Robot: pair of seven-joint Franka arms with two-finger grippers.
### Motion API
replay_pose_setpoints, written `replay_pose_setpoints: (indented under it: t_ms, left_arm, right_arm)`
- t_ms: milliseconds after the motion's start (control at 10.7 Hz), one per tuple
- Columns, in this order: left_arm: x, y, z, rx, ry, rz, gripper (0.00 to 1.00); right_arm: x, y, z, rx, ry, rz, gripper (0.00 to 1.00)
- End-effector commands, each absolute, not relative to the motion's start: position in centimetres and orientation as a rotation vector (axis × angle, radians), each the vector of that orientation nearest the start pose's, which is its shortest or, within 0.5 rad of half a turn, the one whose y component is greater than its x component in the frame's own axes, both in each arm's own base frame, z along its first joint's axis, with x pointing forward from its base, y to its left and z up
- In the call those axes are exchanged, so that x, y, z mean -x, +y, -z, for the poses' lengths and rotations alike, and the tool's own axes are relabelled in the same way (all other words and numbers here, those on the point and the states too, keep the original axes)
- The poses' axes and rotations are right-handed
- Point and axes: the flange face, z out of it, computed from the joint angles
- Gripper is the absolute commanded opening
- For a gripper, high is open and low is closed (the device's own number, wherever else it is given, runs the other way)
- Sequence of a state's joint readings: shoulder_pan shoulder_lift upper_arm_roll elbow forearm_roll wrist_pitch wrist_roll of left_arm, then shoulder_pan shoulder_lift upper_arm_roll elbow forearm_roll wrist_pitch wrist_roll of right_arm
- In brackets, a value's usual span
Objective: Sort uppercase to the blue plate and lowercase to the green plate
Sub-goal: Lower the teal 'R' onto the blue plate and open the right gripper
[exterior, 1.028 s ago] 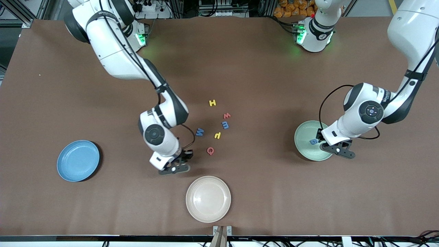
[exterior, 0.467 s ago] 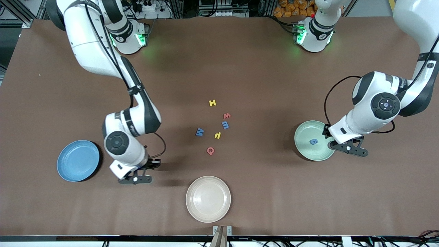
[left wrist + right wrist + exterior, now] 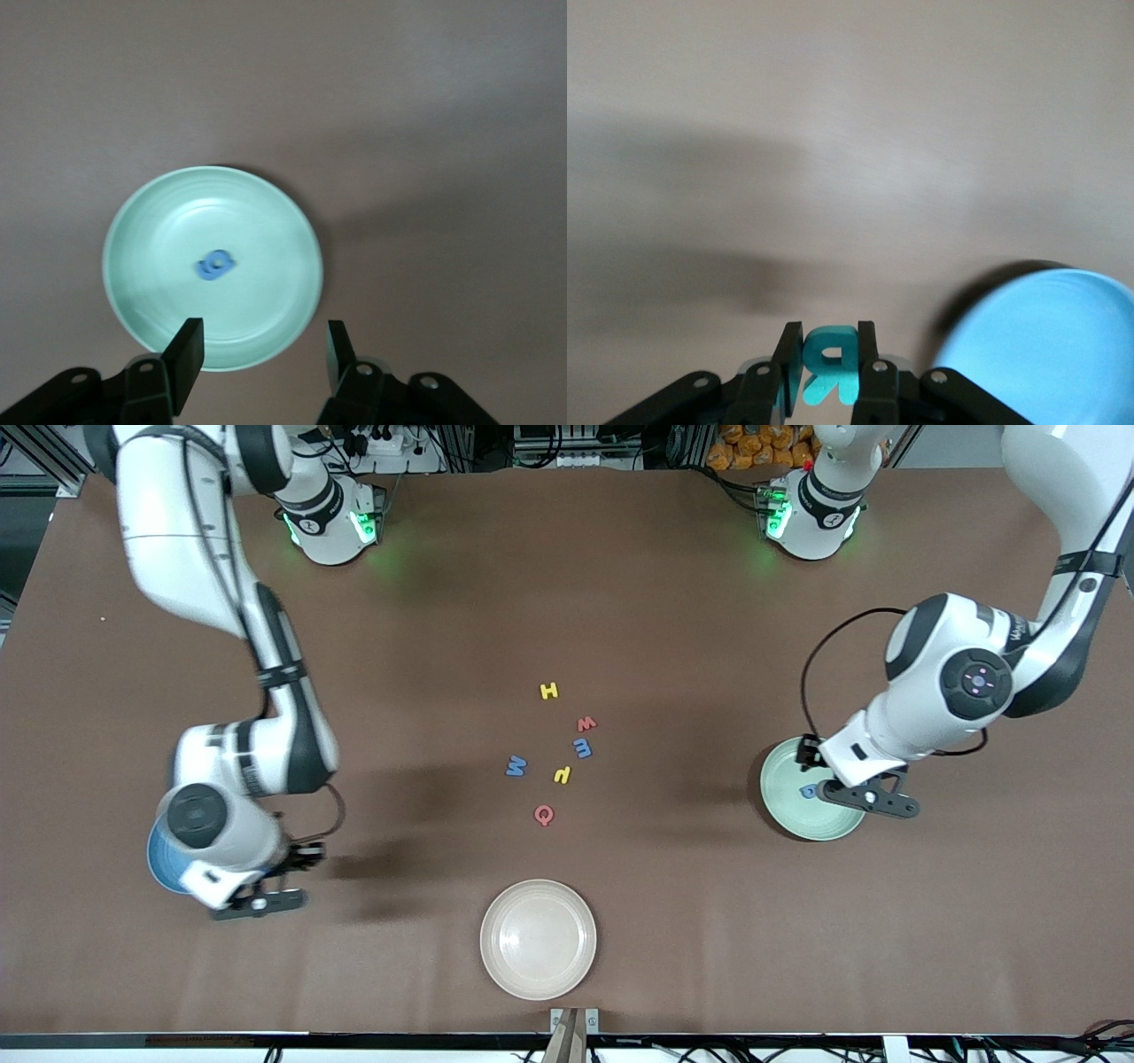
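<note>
The right hand (image 3: 279, 879) grips the teal R (image 3: 828, 363) between its fingers, up in the air beside the blue plate (image 3: 158, 861), near the desk's edge at the right arm's end. My judgement: the R could land on the bare desk, since the hand sits over the plate's rim side rather than its middle; letting go there would miss. The arm is bent low, wrist tipped down.

At mid-desk lie 6 letters: blue M (image 3: 516, 765), red Q (image 3: 543, 814), yellow H (image 3: 549, 690), the yellow hooked letter (image 3: 562, 775), blue m (image 3: 582, 748) and red w (image 3: 586, 724). A cream plate (image 3: 539, 938) sits by the front edge.

The left hand (image 3: 259, 354) hangs open and empty over the green plate (image 3: 780, 815), which holds the blue g (image 3: 215, 265); a low sweep away could nudge the plate.
</note>
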State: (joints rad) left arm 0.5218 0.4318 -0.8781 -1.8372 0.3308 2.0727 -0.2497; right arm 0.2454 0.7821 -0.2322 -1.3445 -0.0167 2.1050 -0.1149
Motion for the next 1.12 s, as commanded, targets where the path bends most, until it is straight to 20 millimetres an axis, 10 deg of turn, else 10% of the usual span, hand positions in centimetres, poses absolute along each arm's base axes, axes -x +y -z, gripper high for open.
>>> replay_pose_setpoints:
  t_ms: [0, 280, 467, 1028]
  left_arm:
    - [-58.6, -19.5, -37.6, 3.178, 0.260, -0.074, 0.64]
    - [-56.7, -25.3, -37.0, 3.194, 0.228, -0.086, 0.63]
    - [-56.1, -28.0, -36.3, 3.227, 0.234, -0.056, 0.61]
    - [-52.3, -36.9, -33.9, 3.302, 0.436, -0.007, 0.61]
  right_arm:
    - [-72.9, -3.8, -27.5, 3.255, -0.471, -0.098, 0.00]
    - [-72.4, -9.8, -27.1, 3.198, -0.580, -0.108, 0.00]
    - [-72.3, -10.6, -26.9, 3.190, -0.557, -0.102, 1.00]
    - [-72.0, -11.4, -25.6, 3.183, -0.522, -0.123, 1.00]
